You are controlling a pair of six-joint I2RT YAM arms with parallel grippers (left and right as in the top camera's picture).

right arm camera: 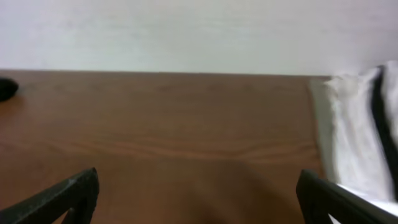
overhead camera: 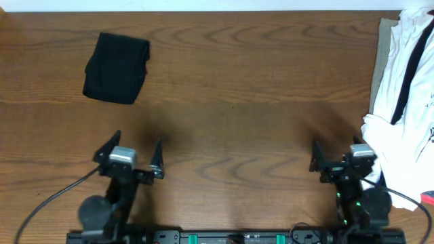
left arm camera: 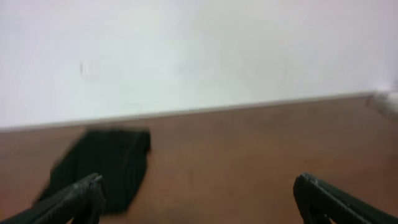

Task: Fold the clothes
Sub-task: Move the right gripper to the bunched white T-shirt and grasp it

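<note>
So both arms are moving at the near edge of the table [overhead camera: 237,81]. The left gripper [overhead camera: 133,150] has its jaws spread wide with nothing between them, just bare wood under it. Same deal with the right gripper [overhead camera: 337,152]: wide open, holding nothing.

The clothes are in two spots. There's a black garment [overhead camera: 115,68] folded into a neat little bundle at the far left, well apart from the left gripper and a bit to its left. Then there's the white pile [overhead camera: 407,102], all crumpled along the right edge with a black stripe running through it. Its near end comes down just beside the right gripper. The wrist views are blurry, so I can't make out any print on the white stuff.
</note>
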